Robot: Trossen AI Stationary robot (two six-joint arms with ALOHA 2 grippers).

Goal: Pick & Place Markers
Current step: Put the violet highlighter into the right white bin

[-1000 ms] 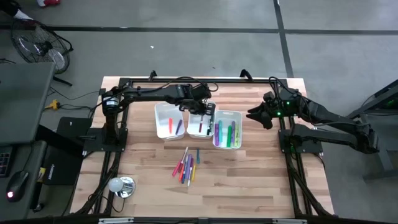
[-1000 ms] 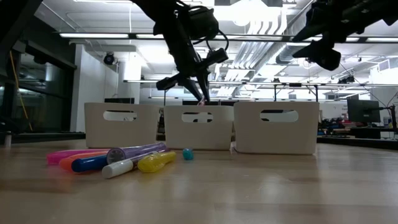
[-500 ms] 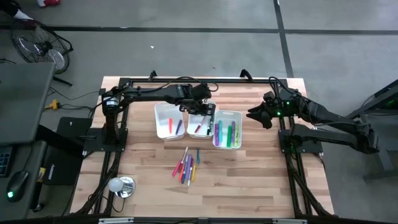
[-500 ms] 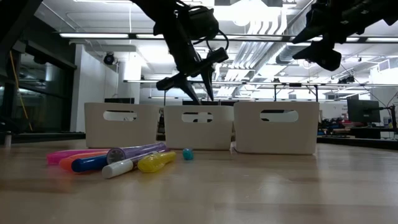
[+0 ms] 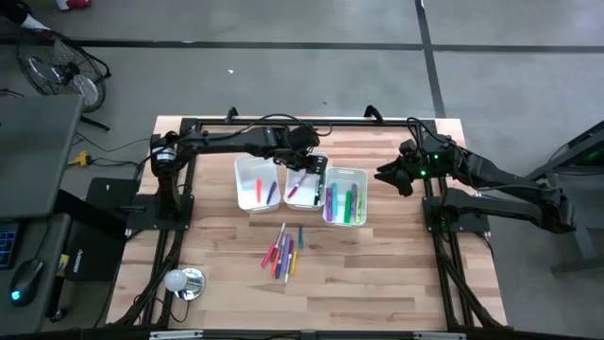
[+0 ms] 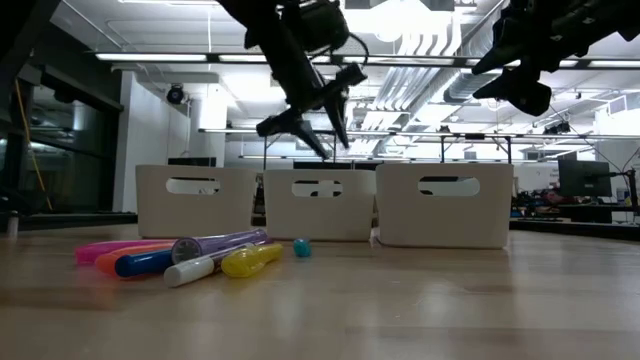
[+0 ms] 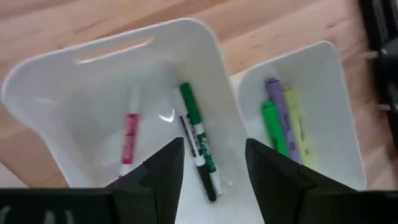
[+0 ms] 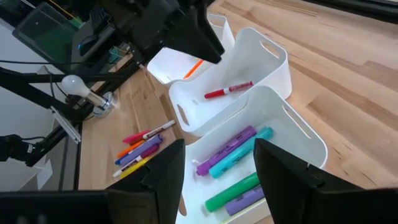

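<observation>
Your left gripper [image 5: 311,166] hangs over the middle bin [image 5: 304,188], fingers spread and empty. In that bin lie a green marker [image 7: 197,133], a black one touching it, and a red marker [image 7: 129,138]. Your right gripper [image 5: 385,176] waits at about 2 o'clock from the table's middle, off to the side of the right bin [image 5: 361,179], also spread with nothing held. The loose markers [image 5: 282,252] lie on the table [image 5: 377,274] at 6 o'clock from the bins.
</observation>
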